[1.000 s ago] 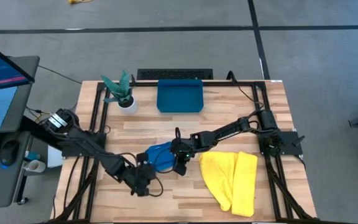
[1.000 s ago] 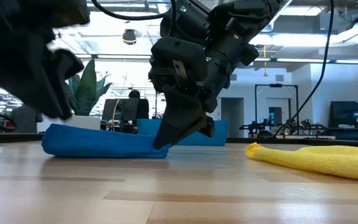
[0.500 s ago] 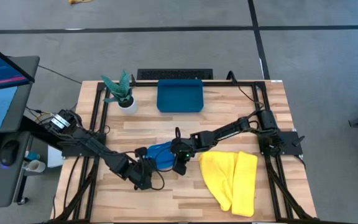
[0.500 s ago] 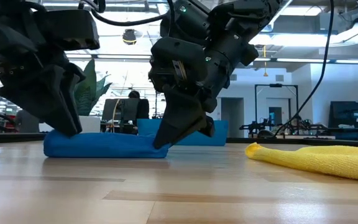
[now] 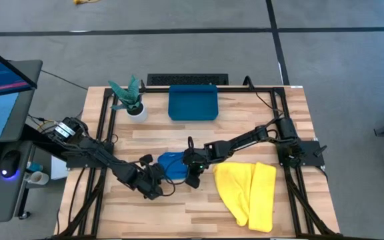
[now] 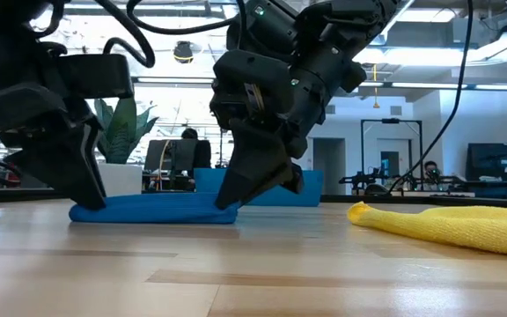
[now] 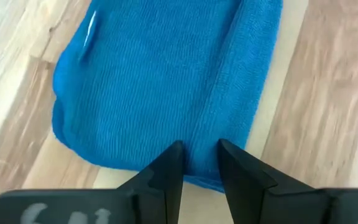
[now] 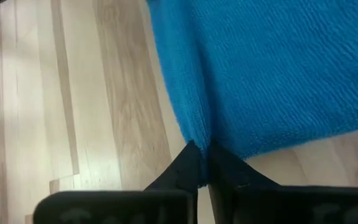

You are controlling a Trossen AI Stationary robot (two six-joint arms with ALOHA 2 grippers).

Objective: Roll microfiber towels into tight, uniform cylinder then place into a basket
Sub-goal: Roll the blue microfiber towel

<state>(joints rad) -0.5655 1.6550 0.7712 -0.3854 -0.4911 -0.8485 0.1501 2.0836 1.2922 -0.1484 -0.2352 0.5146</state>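
The soft blue microfiber towel (image 5: 173, 165) lies mid-surface, at six o'clock from the teal plastic basket (image 5: 193, 103). The right gripper (image 8: 201, 163) pinches its edge; the left gripper (image 7: 199, 167) straddles it, parted.

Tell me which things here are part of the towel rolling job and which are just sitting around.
Part of the job:
- blue towel, right gripper pinching its edge, left gripper at its other end
- yellow towel, lying loose
- basket at the table's far edge

Just sitting around:
- potted plant
- monitor beside the table
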